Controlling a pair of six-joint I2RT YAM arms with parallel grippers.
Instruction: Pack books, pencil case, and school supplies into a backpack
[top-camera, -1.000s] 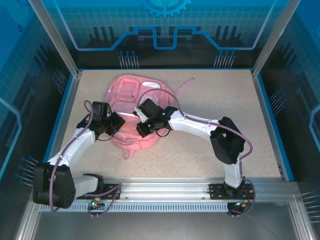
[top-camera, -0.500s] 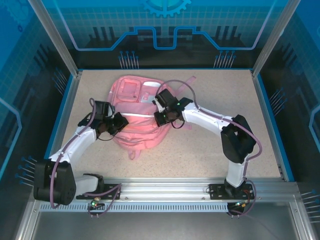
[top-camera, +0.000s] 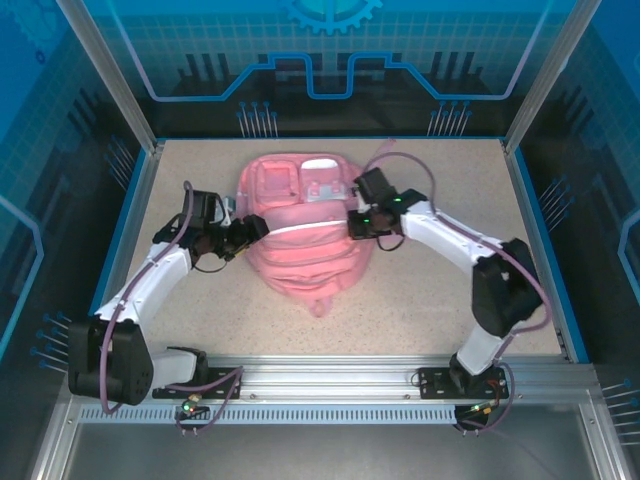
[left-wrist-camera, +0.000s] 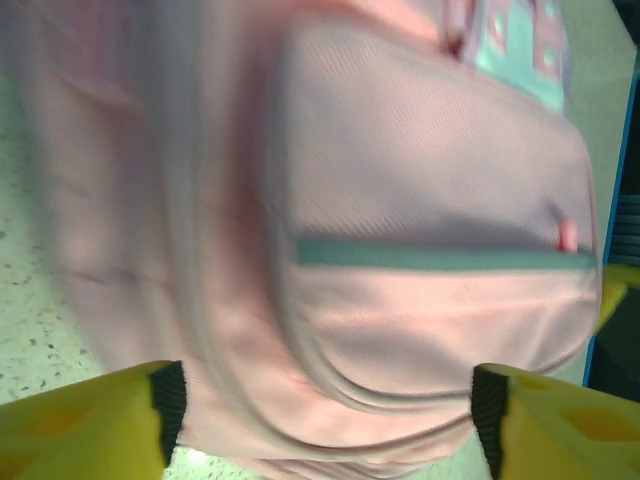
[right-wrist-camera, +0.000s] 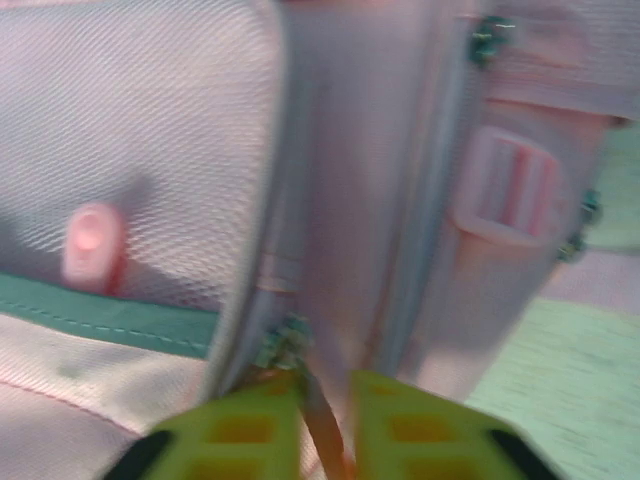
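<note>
- Against one second ago, the backpack (top-camera: 310, 250) lies more to the right on the counter (top-camera: 440, 300), now about in the middle, with its pocket side up and a small loop (top-camera: 320, 305) at its near end.
- The left pincer (top-camera: 252, 228) was together at the bag's left edge. Now its yellow fingers (left-wrist-camera: 100, 420) stand wide apart, holding nothing, and the backpack (left-wrist-camera: 420, 180) is just beyond them.
- The right pincer (top-camera: 352, 222) was over the middle of the bag. Now it is at the bag's right edge.
- In the right wrist view the right pincer (right-wrist-camera: 325, 400) is almost together, with a thin brownish strip (right-wrist-camera: 322, 415) in the narrow gap. I cannot tell if it clamps the strip.
- The counter is speckled beige with a blue border.
- Around it are blue printed walls (top-camera: 330, 60) and an aluminium rail (top-camera: 330, 375) at the near side.
</note>
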